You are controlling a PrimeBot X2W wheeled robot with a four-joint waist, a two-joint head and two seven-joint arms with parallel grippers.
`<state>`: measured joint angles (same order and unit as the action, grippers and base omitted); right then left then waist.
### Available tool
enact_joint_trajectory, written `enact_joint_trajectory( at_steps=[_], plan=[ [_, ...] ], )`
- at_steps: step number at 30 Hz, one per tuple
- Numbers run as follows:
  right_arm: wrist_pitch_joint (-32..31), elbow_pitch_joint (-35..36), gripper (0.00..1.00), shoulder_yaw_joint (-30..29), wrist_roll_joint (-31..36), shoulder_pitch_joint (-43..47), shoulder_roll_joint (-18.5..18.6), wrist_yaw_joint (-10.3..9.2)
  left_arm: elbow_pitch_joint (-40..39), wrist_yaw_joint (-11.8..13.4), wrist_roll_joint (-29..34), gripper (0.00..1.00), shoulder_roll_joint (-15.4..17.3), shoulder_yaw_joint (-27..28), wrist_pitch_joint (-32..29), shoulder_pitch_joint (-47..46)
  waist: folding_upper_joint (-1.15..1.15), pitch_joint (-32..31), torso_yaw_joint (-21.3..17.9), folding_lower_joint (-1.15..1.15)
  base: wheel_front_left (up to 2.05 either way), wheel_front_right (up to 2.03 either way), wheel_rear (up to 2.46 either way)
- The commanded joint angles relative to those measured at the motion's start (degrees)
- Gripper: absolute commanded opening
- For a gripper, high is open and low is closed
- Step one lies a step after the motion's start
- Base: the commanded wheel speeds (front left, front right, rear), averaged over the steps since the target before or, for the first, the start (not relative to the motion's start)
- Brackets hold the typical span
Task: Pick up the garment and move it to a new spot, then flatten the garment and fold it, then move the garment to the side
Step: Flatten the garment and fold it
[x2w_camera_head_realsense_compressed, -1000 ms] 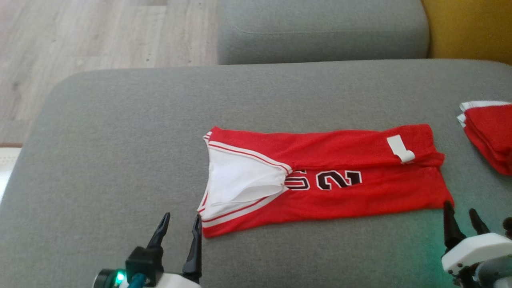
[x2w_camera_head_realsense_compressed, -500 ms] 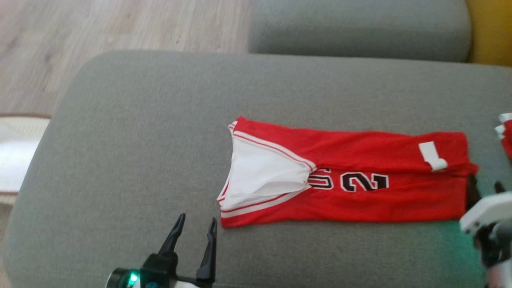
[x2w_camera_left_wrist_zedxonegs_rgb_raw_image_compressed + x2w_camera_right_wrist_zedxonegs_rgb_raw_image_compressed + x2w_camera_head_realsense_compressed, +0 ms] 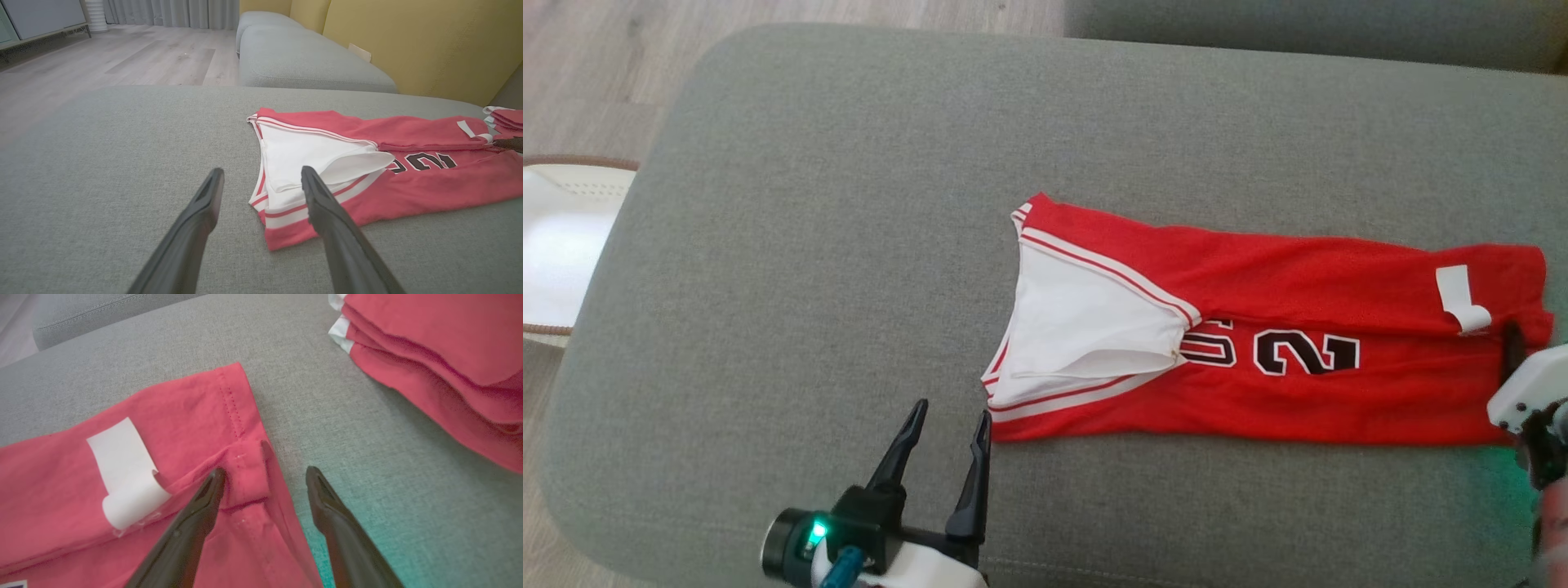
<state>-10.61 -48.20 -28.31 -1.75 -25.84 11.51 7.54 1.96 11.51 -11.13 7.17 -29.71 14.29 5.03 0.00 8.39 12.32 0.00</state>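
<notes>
Long folded strip of red jersey on coarse grey cushion; left gripper and right gripper both splayed wide

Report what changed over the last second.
The head camera swung, shifting the whole view. The right gripper advanced to straddle the hem of the red jersey; the left gripper edged toward its near left corner. Both stay open, nothing grasped; the jersey lies unmoved.
</notes>
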Motion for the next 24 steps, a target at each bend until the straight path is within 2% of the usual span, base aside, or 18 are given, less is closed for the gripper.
enact_joint_trajectory(
  at_steps=[1,5,7,8,9,11,12,13,20,24],
  plan=[
    [-0.1,0.7,1.00,1.2,0.6,-2.2,1.1,-0.05,-1.5,-0.4,0.8,1.00,-0.6,2.2,0.7,-2.5,0.00,0.3,-0.3,0.00,0.00,0.00,0.00],
    [-1.9,-2.1,1.00,1.0,1.3,-2.8,1.2,-0.05,-1.4,-1.4,1.6,1.00,-1.2,2.8,0.7,-3.0,0.00,0.7,-0.6,0.00,0.00,0.00,0.00],
    [-2.9,-2.8,0.91,1.2,0.6,-2.8,0.7,-0.05,-1.5,-1.7,1.8,1.00,-1.5,3.3,0.7,-3.2,0.00,0.8,-0.9,0.00,0.00,0.00,0.00],
    [-3.2,-2.9,0.77,1.4,0.1,-2.7,0.4,-0.05,-1.6,-1.8,2.0,1.00,-1.6,3.5,0.7,-3.2,0.00,0.8,-1.1,0.00,0.00,0.00,0.00],
    [-3.2,-2.9,0.77,1.4,0.1,-2.7,0.4,-0.05,-1.6,-1.8,2.0,1.00,-1.6,3.5,0.7,-3.2,0.00,0.8,-1.1,0.00,0.00,0.00,0.00],
    [-3.3,-2.7,0.40,2.2,-0.7,-2.3,0.1,-0.05,-1.7,-2.1,2.1,1.00,-2.0,3.9,0.7,-3.1,0.00,0.9,-1.5,0.00,0.00,0.00,0.00],
    [-3.3,-2.6,0.14,2.5,-1.1,-1.9,0.0,-0.05,-1.7,-2.4,2.2,1.00,-2.1,4.0,0.7,-3.1,0.00,0.9,-1.7,0.00,0.00,0.00,0.00],
    [-3.5,-2.6,0.00,2.7,-1.5,-1.6,0.0,-0.05,-1.7,-2.6,2.3,1.00,-2.3,4.0,0.7,-3.0,0.00,0.9,-1.8,0.00,0.00,0.00,0.00],
    [-1.9,-1.3,0.00,4.5,-3.3,-0.3,0.4,-0.05,-1.9,-3.7,3.0,1.00,-3.0,4.9,0.7,-3.3,0.00,0.7,-2.7,0.00,0.00,0.00,0.00],
    [-0.6,0.8,0.00,5.4,-2.5,-0.4,2.0,-0.05,-2.0,-4.3,3.5,1.00,-3.2,5.7,0.7,-3.3,0.00,0.3,-3.4,0.00,0.00,0.00,0.00]
  ],
)
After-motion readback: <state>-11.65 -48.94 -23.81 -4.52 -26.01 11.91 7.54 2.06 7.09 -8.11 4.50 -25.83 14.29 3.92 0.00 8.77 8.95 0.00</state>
